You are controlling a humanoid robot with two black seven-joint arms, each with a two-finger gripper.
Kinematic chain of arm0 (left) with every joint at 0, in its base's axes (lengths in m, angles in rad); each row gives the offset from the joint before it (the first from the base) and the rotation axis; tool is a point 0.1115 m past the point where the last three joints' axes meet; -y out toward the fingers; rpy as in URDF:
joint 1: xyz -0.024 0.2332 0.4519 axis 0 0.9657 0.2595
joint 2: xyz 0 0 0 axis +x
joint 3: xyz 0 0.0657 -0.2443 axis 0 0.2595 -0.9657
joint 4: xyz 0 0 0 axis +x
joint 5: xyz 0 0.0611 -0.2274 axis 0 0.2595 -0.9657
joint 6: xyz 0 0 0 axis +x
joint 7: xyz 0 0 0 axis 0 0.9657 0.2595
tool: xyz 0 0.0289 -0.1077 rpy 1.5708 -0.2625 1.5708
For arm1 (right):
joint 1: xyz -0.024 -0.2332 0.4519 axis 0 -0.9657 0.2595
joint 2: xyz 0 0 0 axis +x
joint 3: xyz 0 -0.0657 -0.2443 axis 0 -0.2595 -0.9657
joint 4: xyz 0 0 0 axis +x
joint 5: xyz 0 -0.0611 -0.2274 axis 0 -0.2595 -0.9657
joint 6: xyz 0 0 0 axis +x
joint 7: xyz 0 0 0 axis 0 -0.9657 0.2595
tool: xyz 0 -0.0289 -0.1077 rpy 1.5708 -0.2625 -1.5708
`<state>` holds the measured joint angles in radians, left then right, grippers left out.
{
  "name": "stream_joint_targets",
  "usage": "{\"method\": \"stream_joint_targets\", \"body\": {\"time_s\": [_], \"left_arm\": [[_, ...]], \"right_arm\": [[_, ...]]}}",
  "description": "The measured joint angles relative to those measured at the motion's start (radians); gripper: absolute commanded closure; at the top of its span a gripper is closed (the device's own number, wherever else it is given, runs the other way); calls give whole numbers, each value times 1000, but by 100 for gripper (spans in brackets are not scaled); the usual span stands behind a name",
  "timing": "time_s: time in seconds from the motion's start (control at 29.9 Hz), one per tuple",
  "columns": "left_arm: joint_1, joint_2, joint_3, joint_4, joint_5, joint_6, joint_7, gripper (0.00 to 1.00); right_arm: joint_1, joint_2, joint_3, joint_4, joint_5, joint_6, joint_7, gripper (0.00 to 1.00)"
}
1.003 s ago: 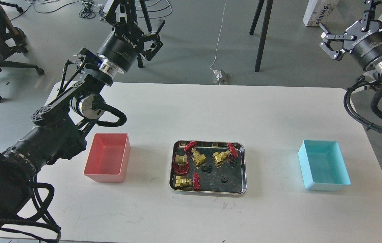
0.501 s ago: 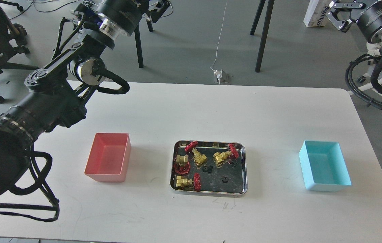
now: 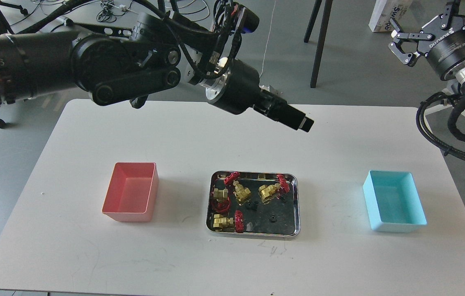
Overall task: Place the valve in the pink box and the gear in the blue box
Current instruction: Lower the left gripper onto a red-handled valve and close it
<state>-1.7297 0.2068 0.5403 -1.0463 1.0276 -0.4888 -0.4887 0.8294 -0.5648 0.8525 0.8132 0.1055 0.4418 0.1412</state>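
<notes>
Several brass valves with red handwheels lie in a steel tray [image 3: 286, 224]; one valve [image 3: 242, 192] is near the tray's middle and another [image 3: 223, 222] at its front left. Tiny black gears [image 3: 272, 218] lie between them. The pink box [image 3: 127, 215] stands empty left of the tray, and the blue box [image 3: 399, 225] stands empty to the right. My left gripper [image 3: 304, 122] hangs above the table behind the tray, seen side-on as one dark bar. My right gripper [image 3: 397, 44] is open and empty, high at the far right, beyond the table's edge.
The white table [image 3: 339, 135] carries the tray and both boxes. My left arm [image 3: 134, 70] stretches across the back left of the table. Black chair or stand legs [image 3: 318, 45] and a cardboard box [image 3: 388, 14] stand on the floor behind.
My left arm has swung down and to the right, so its gripper now hangs over the table behind the tray. My right gripper is back about where it was at first. The tray's contents have not moved.
</notes>
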Motion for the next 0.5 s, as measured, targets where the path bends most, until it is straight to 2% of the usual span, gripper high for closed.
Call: {"method": "stream_joint_targets", "body": {"time_s": [0.13,0.2,0.27,0.37,0.5], "left_arm": [[12,-26,195,6,140,5,0,1],[50,-28,248,16,162,56,0,1],[104,-25,275,26,170,131,0,1],[169,-8,284,40,176,194,0,1],[214,12,275,44,178,224,0,1]], "right_arm": [[20,-7,-1,13,0,-3,-35,0],[63,-7,-6,16,0,-18,-68,0],[129,-3,-13,13,-2,-58,-108,0],[199,8,-29,2,-2,-126,-151,0],[238,45,-47,-4,-2,-155,-163,0]]}}
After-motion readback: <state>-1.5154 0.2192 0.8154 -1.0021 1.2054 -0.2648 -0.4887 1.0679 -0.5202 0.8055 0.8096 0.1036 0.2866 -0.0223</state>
